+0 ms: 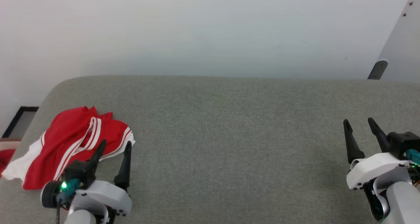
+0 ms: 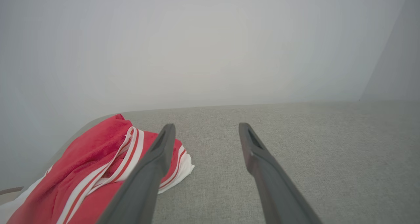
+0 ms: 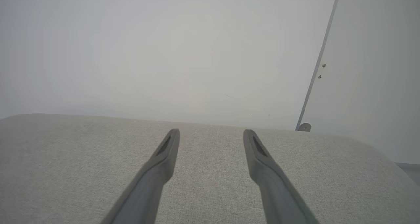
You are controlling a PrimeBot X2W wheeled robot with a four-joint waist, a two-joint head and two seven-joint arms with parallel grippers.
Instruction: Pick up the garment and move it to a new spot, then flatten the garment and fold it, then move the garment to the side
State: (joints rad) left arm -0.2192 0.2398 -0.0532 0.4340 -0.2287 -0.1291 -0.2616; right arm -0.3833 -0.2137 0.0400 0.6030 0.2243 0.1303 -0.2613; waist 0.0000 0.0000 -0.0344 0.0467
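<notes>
Where the grey woven cover of the desk (image 1: 229, 135) meets a plain pale wall (image 1: 197, 30), the desk's far edge runs straight and its far left corner is rounded. The garment (image 1: 72, 142) lies crumpled at the desk's left end, red cloth with white striped trim uppermost and a white part reaching toward the desk's left edge. At the desk's near left, the left hand (image 1: 115, 143) has its fingers spread wide and holds nothing. One finger crosses the garment's near hem, but does not touch it. At the desk's near right, the right hand (image 1: 357, 120) is equally wide and empty over bare cover. Past the desk's far right corner stands a pale panel (image 1: 400, 43) with a dark bracket (image 1: 377, 69) at its foot. Past the desk's left edge are a dark frame (image 1: 19, 120) and a red scrap (image 1: 6, 158).
</notes>
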